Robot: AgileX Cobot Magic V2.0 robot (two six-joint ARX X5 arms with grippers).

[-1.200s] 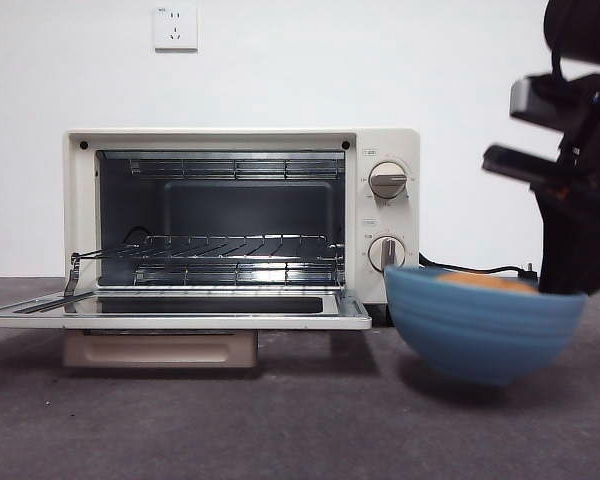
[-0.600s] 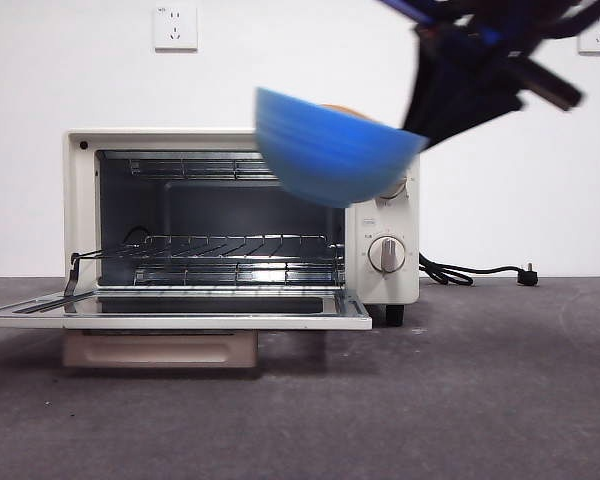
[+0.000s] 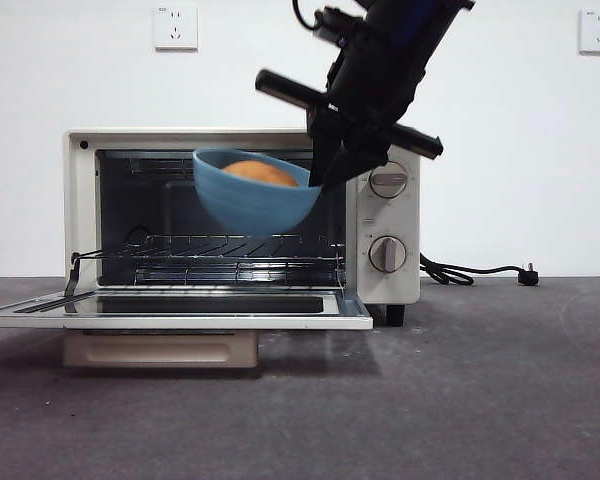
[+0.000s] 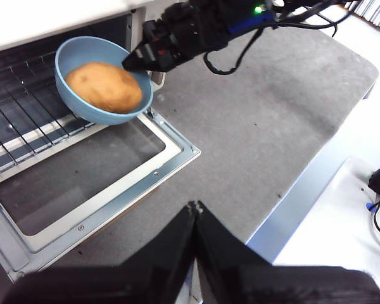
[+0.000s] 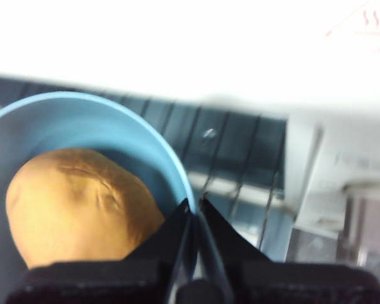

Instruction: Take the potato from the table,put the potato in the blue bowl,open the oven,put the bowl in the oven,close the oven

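Note:
My right gripper is shut on the right rim of the blue bowl, which hangs tilted in the oven's mouth, above the wire rack. The orange-brown potato lies inside the bowl. The right wrist view shows the jaws pinching the bowl's rim with the potato beside them. From the left wrist view, the bowl with the potato hovers over the rack's front edge. The cream oven stands with its door folded down flat. My left gripper is shut and empty above the table.
A black cord and plug trail on the table right of the oven. The open door juts out toward the front. In the left wrist view the table's edge runs close to my left gripper.
The right gripper lifted the bowl with the potato off the table at the right, swung it up past the oven's top corner, then brought it left and down into the oven opening.

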